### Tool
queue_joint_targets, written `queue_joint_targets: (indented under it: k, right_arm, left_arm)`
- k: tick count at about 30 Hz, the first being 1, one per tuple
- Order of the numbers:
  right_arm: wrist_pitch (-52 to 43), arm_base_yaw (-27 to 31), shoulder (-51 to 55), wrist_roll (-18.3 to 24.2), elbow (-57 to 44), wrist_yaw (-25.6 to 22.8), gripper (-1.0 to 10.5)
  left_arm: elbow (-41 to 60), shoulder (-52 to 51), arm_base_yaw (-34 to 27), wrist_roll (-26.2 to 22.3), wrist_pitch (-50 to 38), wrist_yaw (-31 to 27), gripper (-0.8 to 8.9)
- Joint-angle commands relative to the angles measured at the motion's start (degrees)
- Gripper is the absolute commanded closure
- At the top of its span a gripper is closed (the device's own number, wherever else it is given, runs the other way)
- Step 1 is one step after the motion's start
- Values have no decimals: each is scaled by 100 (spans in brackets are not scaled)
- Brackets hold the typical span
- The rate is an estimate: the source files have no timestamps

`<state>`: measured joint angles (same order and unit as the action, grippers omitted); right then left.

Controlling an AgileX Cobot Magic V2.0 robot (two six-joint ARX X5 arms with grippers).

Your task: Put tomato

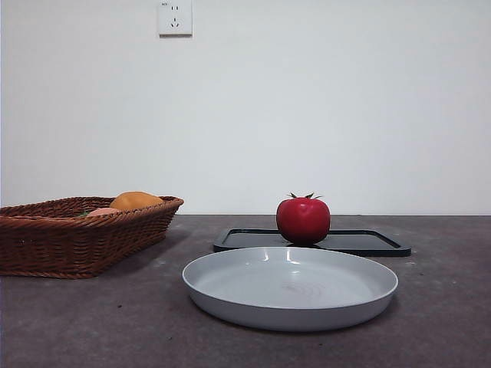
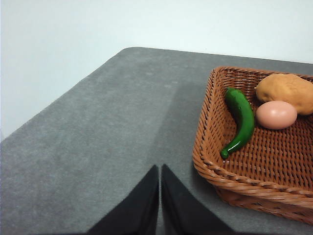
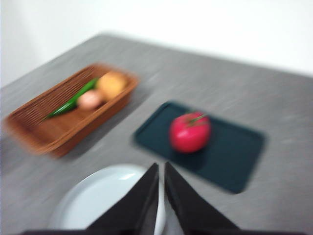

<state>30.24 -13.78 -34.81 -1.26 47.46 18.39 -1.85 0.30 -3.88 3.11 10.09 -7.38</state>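
The right claw [image 3: 161, 169] hung clenched and empty above the near rim of the empty grey plate [image 3: 98, 200], and beyond it the glossy red tomato [image 3: 190, 132], green crown up, sat upright on the flat black tray [image 3: 239, 152]. The left claw [image 2: 160, 171], also pinched shut, hovered over bare counter [image 2: 98, 137] beside the wicker basket [image 2: 215, 161] holding a green cucumber [image 2: 241, 120], a pale pink fruit [image 2: 276, 114] and an orange-yellow fruit [image 2: 286, 90]

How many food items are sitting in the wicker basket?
3: a curved green cucumber, a pale peach-pink fruit beside it, and an orange-yellow rounded fruit behind that, all inside the brown wicker basket. More may be hidden beyond the frame.
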Motion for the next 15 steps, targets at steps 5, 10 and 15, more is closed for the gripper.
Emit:
queue_joint_targets:
  k: [5,10,15]
  right_arm:
    - [-1871,1213,1228,42,-1976,-63,936]
    - [-2695,1569,2024,39,-3056,-260,936]
    - [-2839,1596,2734,39,-3790,-852,936]
  left_arm:
    - [118,-13,-7,42,44,-9,807]
    - [118,-13,-7,42,44,-9,807]
    - [118,-13,-7,42,44,-9,807]
